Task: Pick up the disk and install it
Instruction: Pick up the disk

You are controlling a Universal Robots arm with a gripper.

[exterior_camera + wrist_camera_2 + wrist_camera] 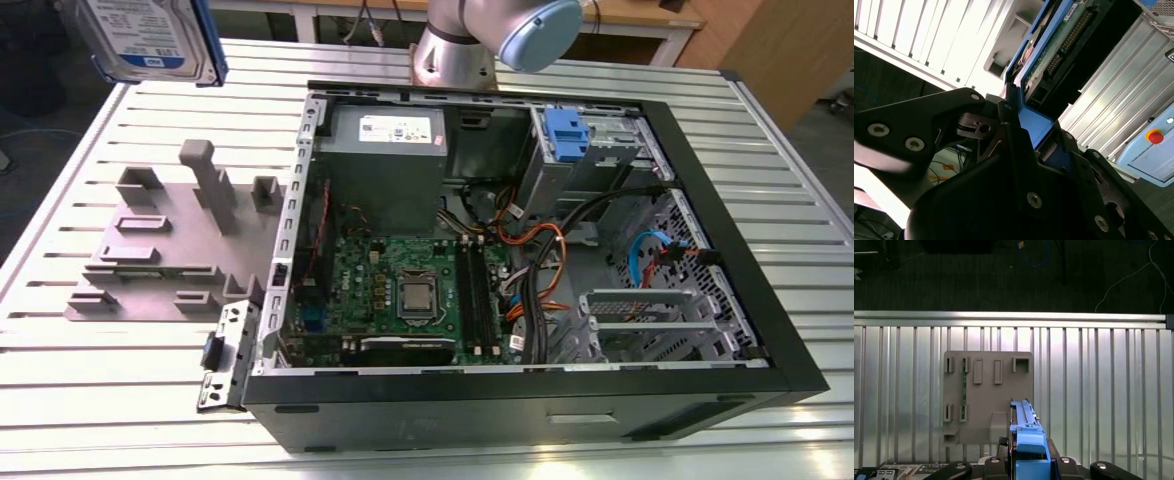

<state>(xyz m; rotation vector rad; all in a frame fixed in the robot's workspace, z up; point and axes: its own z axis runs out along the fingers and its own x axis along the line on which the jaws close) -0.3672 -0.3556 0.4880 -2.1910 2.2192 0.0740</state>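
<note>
The disk (pixel 147 35) is cut off by the top edge in the exterior view, as is the arm (pixel 501 40). In the first wrist view its near end is hidden by the end effector (pixel 1029 466).

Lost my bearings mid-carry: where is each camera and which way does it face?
Exterior view: off the arm, above the table, looking down into the open computer case; arm and raised disk show.
First wrist view: on the wrist, looking down past the gripper at the grey fixture.
Second wrist view: looks along the gripper, clamped on the disk.
All share the disk.
</note>
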